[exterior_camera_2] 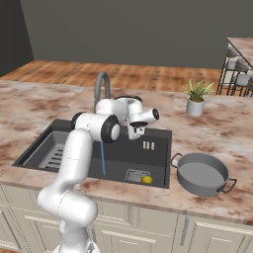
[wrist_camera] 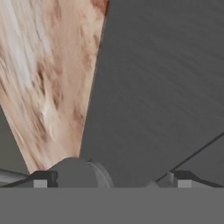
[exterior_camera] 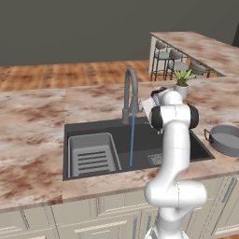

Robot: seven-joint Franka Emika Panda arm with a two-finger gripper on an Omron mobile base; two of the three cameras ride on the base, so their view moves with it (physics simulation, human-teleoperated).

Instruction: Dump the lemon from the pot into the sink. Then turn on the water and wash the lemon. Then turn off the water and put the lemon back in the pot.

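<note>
Cabinet fronts run nearest, below the sink point(exterior_camera_2: 158, 136). Inside the sink, the lemon point(exterior_camera_2: 147, 179) sits on the drain grate beside the water point(exterior_camera_2: 103, 158): small, firm, probably slick; pinch across its middle. Above the sink, the gripper point(exterior_camera_2: 137, 132) hangs with jaws spread, empty. Beside the sink's right rim waits the pot point(exterior_camera_2: 201, 174); basin walls crowd any descent.

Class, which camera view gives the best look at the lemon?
The right base view: the lemon lies plainly on the drain grate at the sink's front right, beside the water. In the left base view the arm covers that spot; the hand view faces the sink wall and counter instead.
</note>
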